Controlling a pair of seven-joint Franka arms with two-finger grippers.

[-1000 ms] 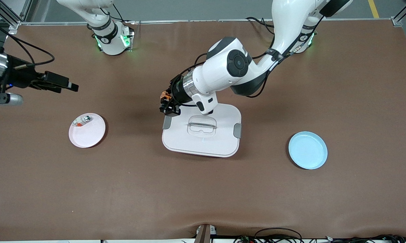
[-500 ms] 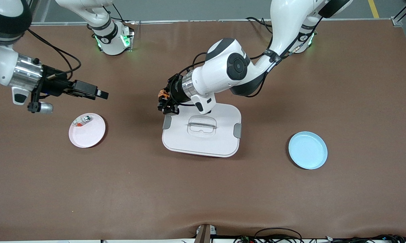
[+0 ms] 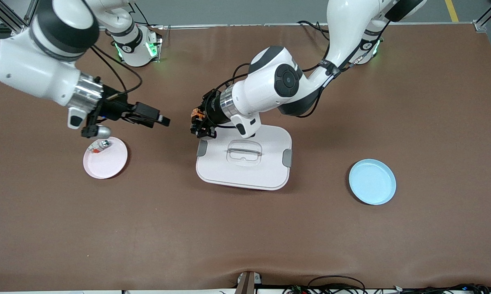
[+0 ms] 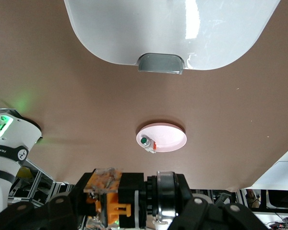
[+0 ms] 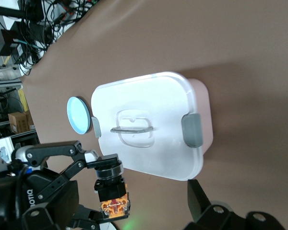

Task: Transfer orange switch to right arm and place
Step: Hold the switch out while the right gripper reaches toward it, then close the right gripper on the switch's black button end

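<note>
We count two arms over the brown surface point(image 3: 245, 228) and one lidded white container point(image 3: 245, 169) in the middle, which we take as our landmark. The left gripper point(image 3: 198, 124) hangs over the surface just off the container's corner toward the right arm's end, fingers clamped on the one orange switch point(image 3: 196, 115), which is up in the air with it; in the right wrist view the orange switch point(image 5: 113, 199) shows its orange end between those fingers, beside the container's lid point(image 5: 149, 127). The right gripper point(image 3: 163, 120) hovers over the surface between the container and the pink plate point(image 3: 110, 165), pointing at the switch and just apart from it, and its fingers are spread with nothing between them. We see two plates: the pink one toward the right arm's end of the container, the blue plate point(image 3: 372, 181) toward the left arm's end. On the pink plate lies one small silver-white-and-red piece point(image 3: 99, 145), at the rim farther from the front camera. The container shows two grey latches point(image 3: 287, 158) and one handle point(image 3: 244, 151) on the lid.
</note>
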